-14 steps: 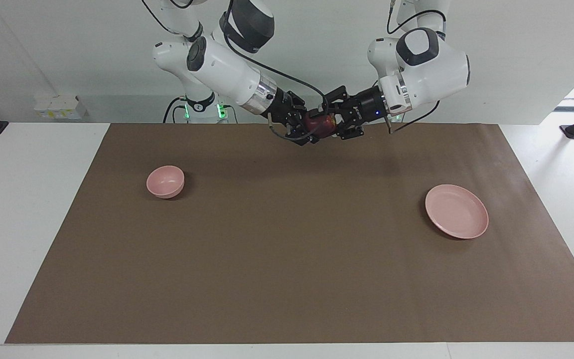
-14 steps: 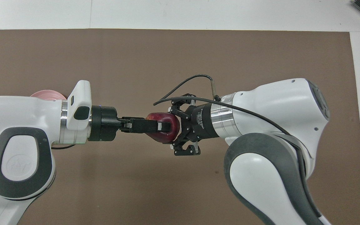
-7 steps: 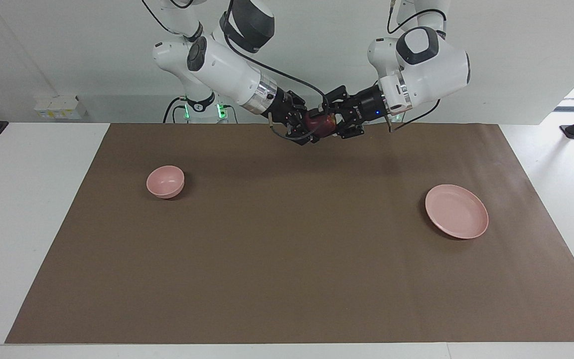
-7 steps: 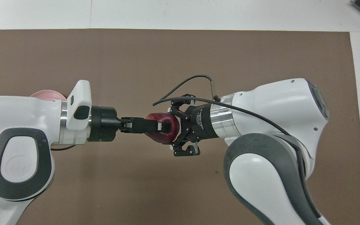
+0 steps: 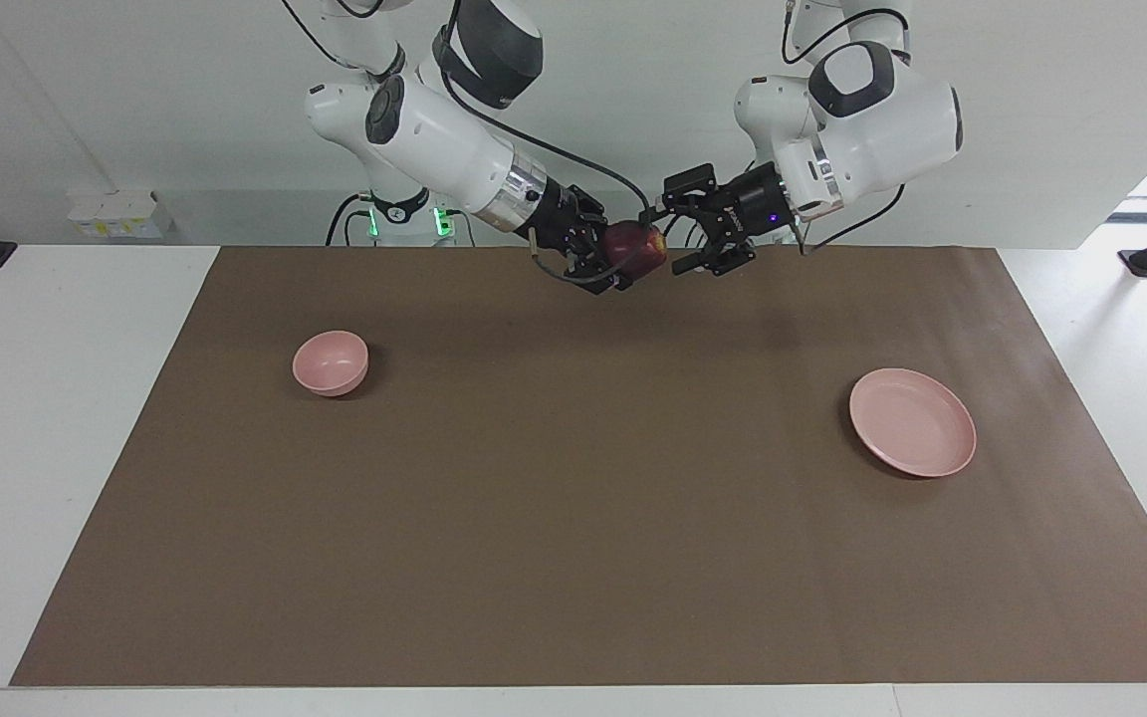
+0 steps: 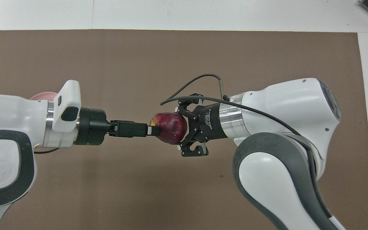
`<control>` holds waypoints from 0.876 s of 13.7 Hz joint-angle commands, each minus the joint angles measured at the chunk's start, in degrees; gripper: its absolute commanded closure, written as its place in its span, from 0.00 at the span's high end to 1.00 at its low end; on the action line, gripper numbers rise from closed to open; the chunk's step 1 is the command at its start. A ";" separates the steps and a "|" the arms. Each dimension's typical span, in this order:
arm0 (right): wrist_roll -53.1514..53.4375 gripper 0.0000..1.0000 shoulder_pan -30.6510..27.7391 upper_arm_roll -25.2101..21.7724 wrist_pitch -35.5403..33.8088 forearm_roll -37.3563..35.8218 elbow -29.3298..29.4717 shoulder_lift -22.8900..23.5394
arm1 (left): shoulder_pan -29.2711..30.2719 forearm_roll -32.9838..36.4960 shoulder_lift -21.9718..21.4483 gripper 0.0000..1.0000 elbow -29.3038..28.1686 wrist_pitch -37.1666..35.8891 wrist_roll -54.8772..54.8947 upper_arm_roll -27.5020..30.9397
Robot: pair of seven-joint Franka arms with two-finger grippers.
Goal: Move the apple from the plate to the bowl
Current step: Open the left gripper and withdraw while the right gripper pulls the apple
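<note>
— Where is the apple (image 5: 636,249) now?

— Up in the air, at the upper middle of the frame in the facing view, over the bench (image 5: 573,518) edge nearest the robots. The right gripper (image 5: 626,263) has its jaws clamped on it.

— And the left gripper (image 5: 685,239)?

— Level with it, jaws apart, right beside the apple's yellowish stem end; I cannot tell whether a tip touches it.

— So which way does the bowl (image 5: 331,363) lie?

— Lower in the frame, toward the right arm's end, on the holding arm's own side. The plate (image 5: 912,421) sits bare toward the left arm's end.

— The next move, then?

— I judge the right arm carries the apple down to the bowl, away from the left jaws.
</note>
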 commanded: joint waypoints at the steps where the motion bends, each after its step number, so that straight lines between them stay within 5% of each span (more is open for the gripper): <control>1: -5.39 0.00 -3.32 0.13 -5.64 -4.73 -0.11 -0.36 | 3.94 9.28 -0.79 1.00 4.12 -5.94 -4.56 0.03; 6: -12.60 0.00 -5.18 0.22 -11.11 -22.74 -0.20 -0.53 | 8.33 32.50 -0.70 1.00 12.65 -14.20 -11.77 0.12; 12: -32.18 0.00 -10.62 0.13 -14.81 -34.44 -0.28 -0.44 | 10.97 56.58 1.23 1.00 19.43 -20.81 -11.53 0.03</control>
